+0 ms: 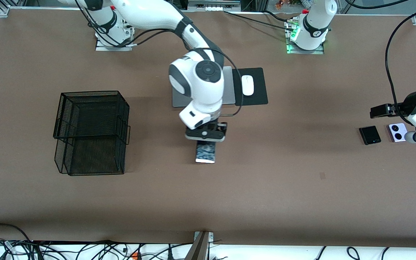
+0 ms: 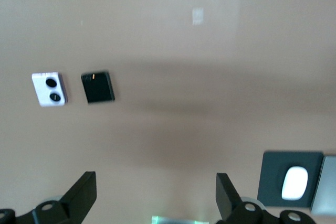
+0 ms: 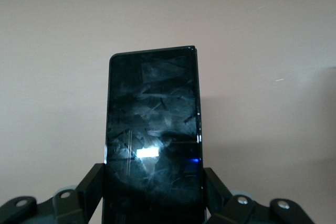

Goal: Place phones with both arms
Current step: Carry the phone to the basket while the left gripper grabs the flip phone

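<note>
Brown table point(image 1: 302, 187) carries two small folded phones near the left arm's end. Right tool point(image 1: 205, 139), over the table's middle, grips the long phone point(image 1: 205, 151) by its edges. Left tool point(image 2: 156, 192) hangs wide apart near the black folded phone point(image 1: 369, 135) and the lilac-white phone point(image 1: 397, 132).

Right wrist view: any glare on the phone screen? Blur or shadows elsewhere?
Right wrist view: bright white glare patch and a blue glint low on the long black phone, smudges showing. Left wrist view: soft overall, a broad dim shadow band across the table. Front view: sharp, ceiling reflections on that phone, shadow beside the mesh basket.
</note>
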Motion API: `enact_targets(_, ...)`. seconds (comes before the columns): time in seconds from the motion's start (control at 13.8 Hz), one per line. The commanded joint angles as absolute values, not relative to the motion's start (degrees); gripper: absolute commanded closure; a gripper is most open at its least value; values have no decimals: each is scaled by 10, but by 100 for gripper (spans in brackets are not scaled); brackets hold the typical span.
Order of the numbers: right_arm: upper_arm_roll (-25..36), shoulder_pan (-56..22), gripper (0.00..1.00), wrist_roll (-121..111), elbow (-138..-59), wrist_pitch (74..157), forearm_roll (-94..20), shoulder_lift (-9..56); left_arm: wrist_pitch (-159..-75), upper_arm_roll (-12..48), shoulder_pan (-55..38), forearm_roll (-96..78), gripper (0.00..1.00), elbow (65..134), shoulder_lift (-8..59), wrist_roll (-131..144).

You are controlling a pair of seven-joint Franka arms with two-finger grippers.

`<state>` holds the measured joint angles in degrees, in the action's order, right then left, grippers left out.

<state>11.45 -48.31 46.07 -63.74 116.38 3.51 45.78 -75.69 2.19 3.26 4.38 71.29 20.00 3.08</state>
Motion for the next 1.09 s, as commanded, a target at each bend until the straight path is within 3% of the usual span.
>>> enact_targets(0.0,133,-472,50,390,-799,1169,26,334,-742,15,69,58,0,735,204,21)
enact_targets(0.14,155,-468,50,345,-879,1167,25,266,-761,14,94,68,0,738,243,21)
enact_targets(0.43,213,-468,50,249,-1028,1172,24,126,-888,15,143,105,0,756,344,-43)
enact_targets(0.72,284,-469,49,178,-1161,1172,25,-2,-1093,18,190,105,0,901,345,-53)
enact_targets(1.01,347,-469,49,142,-1271,1203,26,-77,-1185,23,227,98,0,1002,339,-55)
